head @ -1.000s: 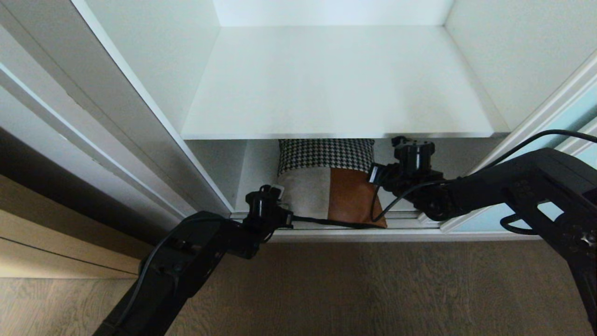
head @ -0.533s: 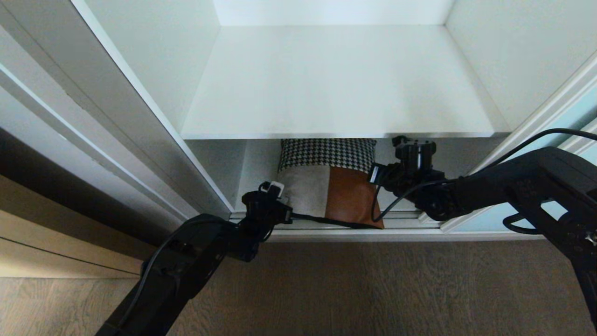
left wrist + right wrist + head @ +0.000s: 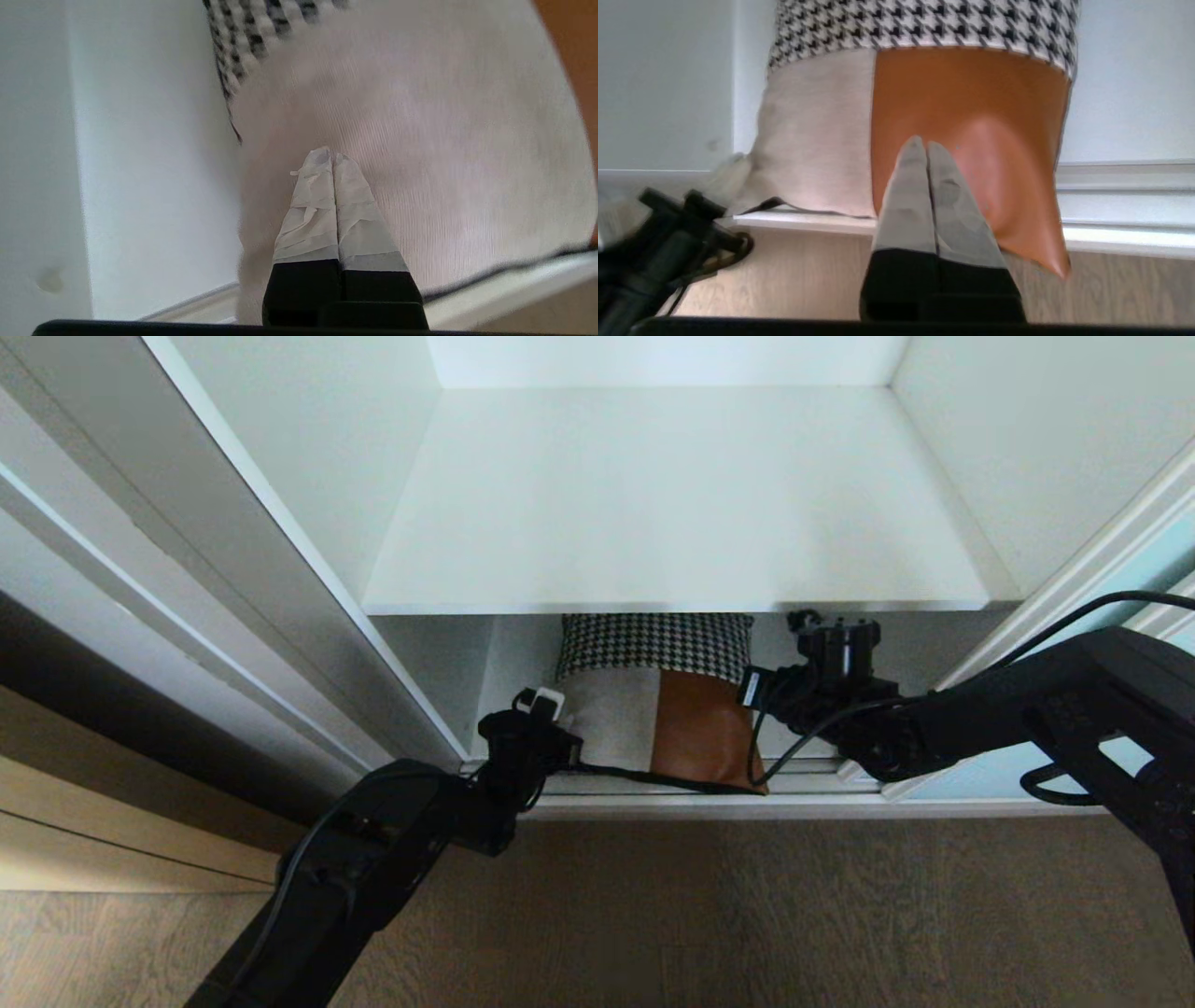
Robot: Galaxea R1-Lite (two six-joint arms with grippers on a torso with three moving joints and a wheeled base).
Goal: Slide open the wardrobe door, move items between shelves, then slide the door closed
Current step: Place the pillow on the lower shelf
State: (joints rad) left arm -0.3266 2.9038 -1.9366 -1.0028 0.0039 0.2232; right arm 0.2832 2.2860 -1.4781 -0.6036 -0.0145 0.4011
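Upper shelf (image 3: 672,504): flat white board, spanned between white side walls of compartment; nothing seen on its surface. Lower shelf (image 3: 523,663), partly hidden beneath upper board: patchwork cushion (image 3: 653,709) carried on it, with houndstooth band toward back, beige and tan-brown panels toward front. Cushion's front corner (image 3: 1057,266) overhung past sill track (image 3: 803,770). Wood-grain floor (image 3: 747,915) seen below sill.

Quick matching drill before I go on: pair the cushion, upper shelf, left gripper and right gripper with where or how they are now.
1 cushion
2 upper shelf
3 left gripper
4 right gripper

A shut, before the tan-brown panel
B bare white board
C shut, before the pale cloth panel
D low compartment, corner overhanging the sill

Pairs: 1-D, 2-B, 3-C, 4-A
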